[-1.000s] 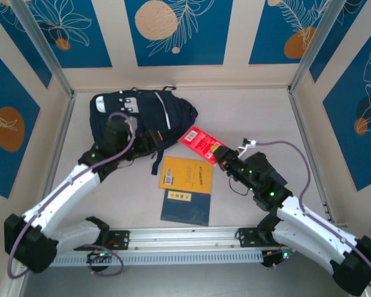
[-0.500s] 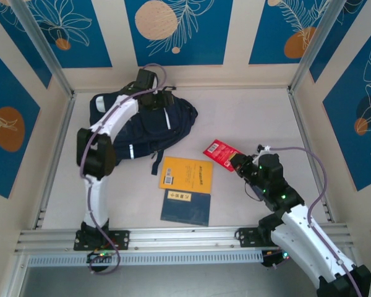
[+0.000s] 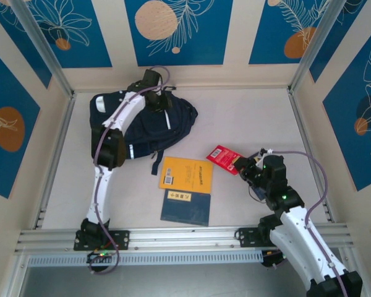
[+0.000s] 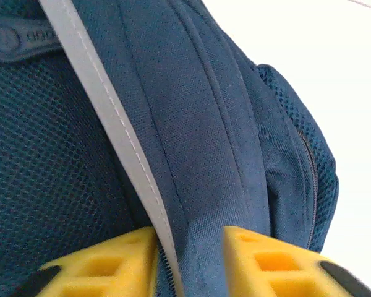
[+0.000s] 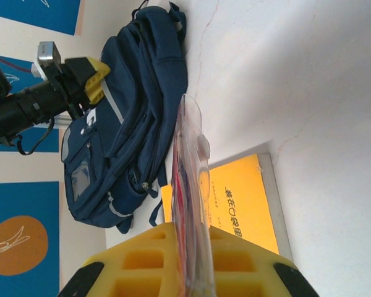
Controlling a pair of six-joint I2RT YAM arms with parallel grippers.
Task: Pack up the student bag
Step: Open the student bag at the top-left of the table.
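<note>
The student bag [image 3: 142, 124], dark navy with thin white stripes, lies at the back left of the table. My left gripper [image 3: 159, 99] reaches over its far top edge. In the left wrist view its yellow fingers [image 4: 111, 263] are closing on a ridge of the bag's navy fabric [image 4: 198, 154] beside a grey stripe. My right gripper [image 3: 240, 164] hovers right of centre, shut on a red packet [image 3: 224, 156] in clear wrap. In the right wrist view the packet [image 5: 188, 179] stands edge-on between the yellow fingers, with the bag [image 5: 130, 124] beyond it.
A yellow book [image 3: 185, 173] lies flat in the middle, just below the bag's straps. A small flat navy booklet [image 3: 185, 207] lies nearer the front rail [image 3: 185, 238]. Patterned walls with metal posts enclose the table on three sides.
My left arm swung from the bag's near side up to its far top edge and its jaws began closing on the fabric. The right gripper drew the red packet back to the right.
</note>
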